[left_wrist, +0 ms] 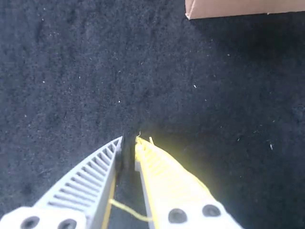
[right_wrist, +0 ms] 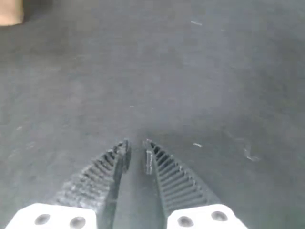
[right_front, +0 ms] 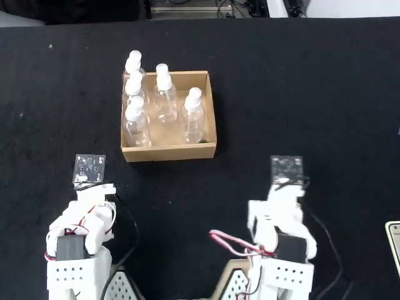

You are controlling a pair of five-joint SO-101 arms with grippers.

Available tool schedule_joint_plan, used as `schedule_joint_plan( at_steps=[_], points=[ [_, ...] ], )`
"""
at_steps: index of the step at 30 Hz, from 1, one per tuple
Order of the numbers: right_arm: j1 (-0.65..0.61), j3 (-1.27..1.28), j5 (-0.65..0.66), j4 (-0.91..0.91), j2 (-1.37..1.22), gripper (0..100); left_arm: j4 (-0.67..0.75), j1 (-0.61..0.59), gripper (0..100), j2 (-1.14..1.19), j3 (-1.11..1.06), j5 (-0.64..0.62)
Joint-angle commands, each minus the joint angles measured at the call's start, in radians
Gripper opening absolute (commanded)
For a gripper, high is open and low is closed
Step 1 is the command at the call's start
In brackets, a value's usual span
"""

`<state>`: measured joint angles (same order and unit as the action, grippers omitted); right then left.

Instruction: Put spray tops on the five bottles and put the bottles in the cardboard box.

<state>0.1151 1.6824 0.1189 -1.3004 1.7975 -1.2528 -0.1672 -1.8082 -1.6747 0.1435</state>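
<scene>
**Cardboard box with capped bottles, both arms near the front edge**

Brown and open at the top, the cardboard box (right_front: 169,152) sits on the black cloth (right_front: 312,94) of the table, a little left of the middle. Five clear bottles (right_front: 165,107) stand upright at it, and each one carries a white spray top (right_front: 163,76). Three bottles stand in a row along the left wall of the box. The other two stand more to the right, apart from each other. The farthest bottle of the row (right_front: 133,64) is at the far left corner, and I cannot tell whether it is inside the box or just behind its wall.

The left arm (right_front: 81,240) and the right arm (right_front: 281,234) are at the near side of the table, well apart from the box.

The left gripper (left_wrist: 129,142) hangs over bare cloth. Its grey finger and its yellow finger (left_wrist: 162,176) are almost together, and nothing is between them. A corner of the box (left_wrist: 238,7) is farther ahead of it.

The right gripper (right_wrist: 136,145) is also over bare cloth. Its two dark fingers (right_wrist: 100,176) leave only a thin gap at the tips, and they grasp nothing.
</scene>
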Motion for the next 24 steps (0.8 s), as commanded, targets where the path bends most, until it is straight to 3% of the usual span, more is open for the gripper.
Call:
schedule_joint_plan(
  at_steps=[1, 24],
  points=[
    [-0.129, 0.001, 0.006, -0.006, 0.097, 1.5, -0.02, -0.001, 3, -0.014, -0.025, 0.008],
    [-0.164, 0.001, 0.006, -0.006, 0.097, 1.5, -0.02, -0.002, 3, -0.014, -0.025, 0.006]
  ],
)
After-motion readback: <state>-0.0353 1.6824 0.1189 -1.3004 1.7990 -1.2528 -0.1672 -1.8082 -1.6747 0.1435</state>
